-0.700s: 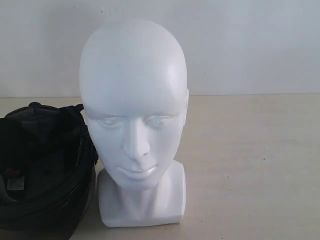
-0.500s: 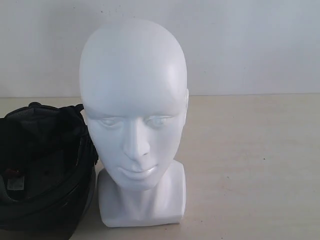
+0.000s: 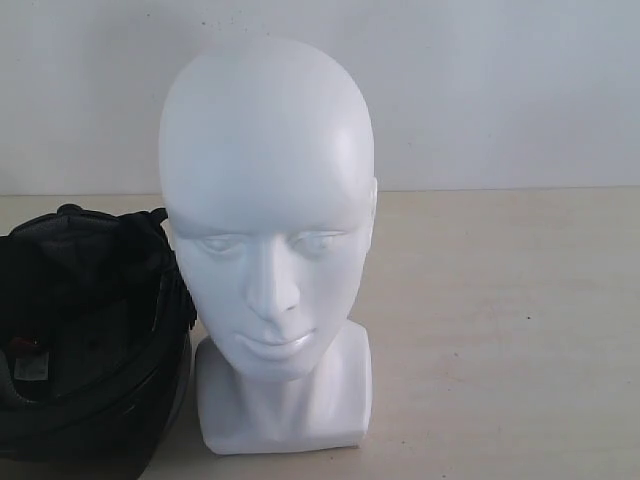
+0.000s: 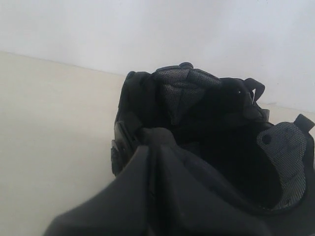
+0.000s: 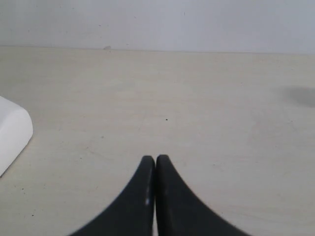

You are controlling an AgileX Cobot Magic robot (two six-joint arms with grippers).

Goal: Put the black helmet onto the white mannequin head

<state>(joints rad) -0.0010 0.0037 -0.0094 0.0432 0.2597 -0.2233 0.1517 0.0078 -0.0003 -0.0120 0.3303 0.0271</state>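
Note:
The white mannequin head (image 3: 265, 180) stands upright on the table, face to the camera, on its blocky base. Touching its side lies the black helmet (image 3: 85, 340), opening up, with its dark padded lining (image 4: 184, 88) showing. My left gripper (image 4: 150, 133) is shut, its dark fingers pressed together just in front of the helmet's rim, with nothing seen between them. Out over bare table, my right gripper (image 5: 155, 158) is shut and empty. A corner of the mannequin's base (image 5: 12, 132) shows at the edge of the right wrist view. Neither gripper appears in the exterior view.
The pale wooden table (image 3: 500, 330) stretches to the right of the head. A plain white wall (image 3: 500, 90) stands behind it. A red-marked bit (image 3: 28, 348) shows inside the helmet.

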